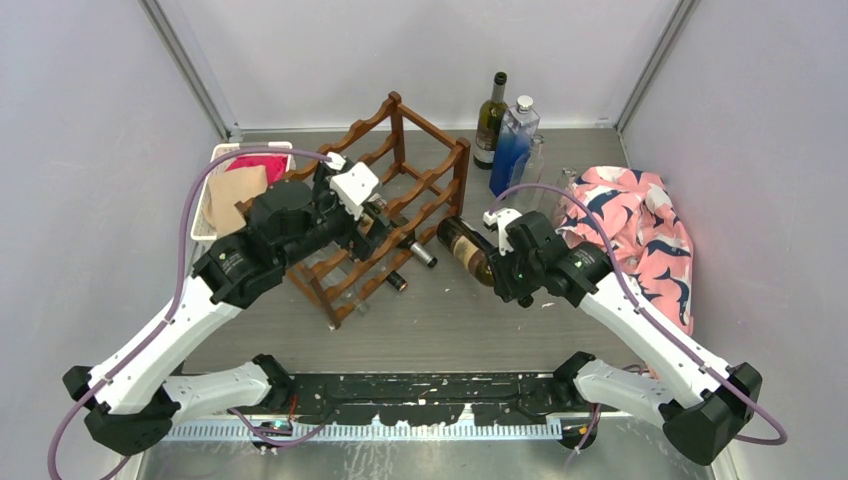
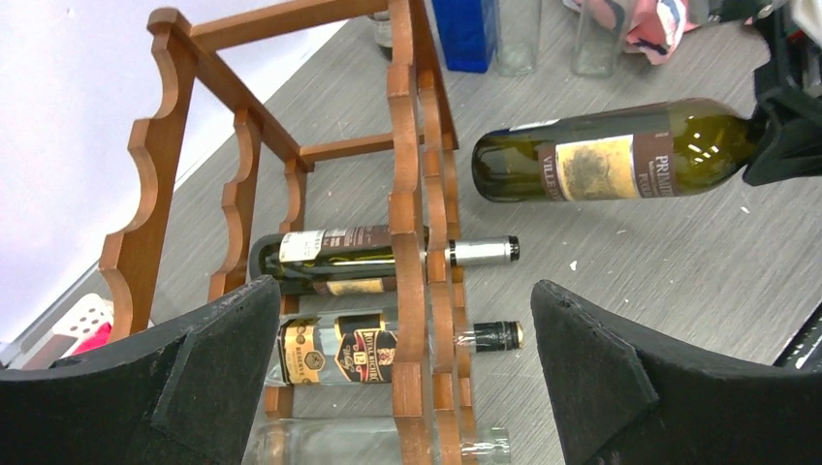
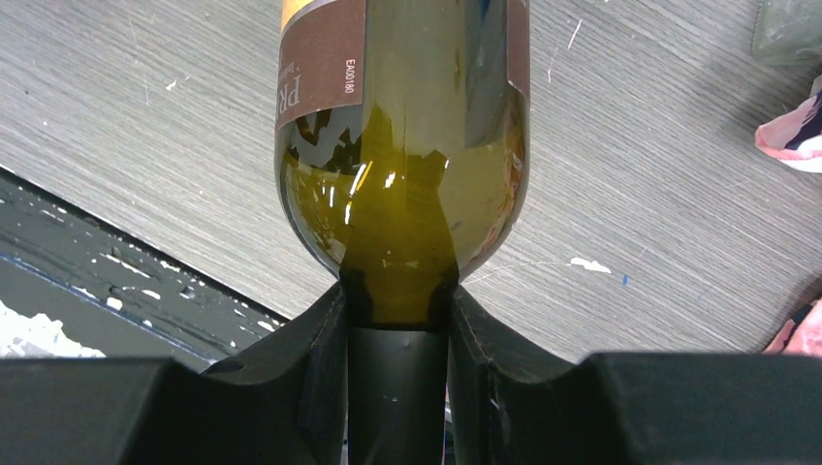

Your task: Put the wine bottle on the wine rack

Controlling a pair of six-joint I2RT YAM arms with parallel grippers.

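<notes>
Upper left of the overhead view first: white basket, pink and tan cloths inside, tight against the wall. Next along, centre-left: the wine rack, dark reddish wood, standing on the grey surface. Right up at its near side, the left tool, spread as wide as it goes and gripping nothing. Hard to read from overhead with the arm across it, but plain from the left wrist view.

Seen properly only from that wrist view: three bottles lying in the rack. Silver-capped bottle uppermost, black-capped bottle below, clear bottle at the bottom edge of frame.

Now the centre of the overhead frame: the wine bottle, lying level, base toward the rack, just beside it and not in it. Clear of the surface or touching? Clear of it. Clamped tight on its neck, the right tool. Best shown by the right wrist view, with a dark finger either side of the neck under the green shoulder.

Upper centre: standing bottles near the back wall. Far right: pink patterned cloth, heaped.
</notes>
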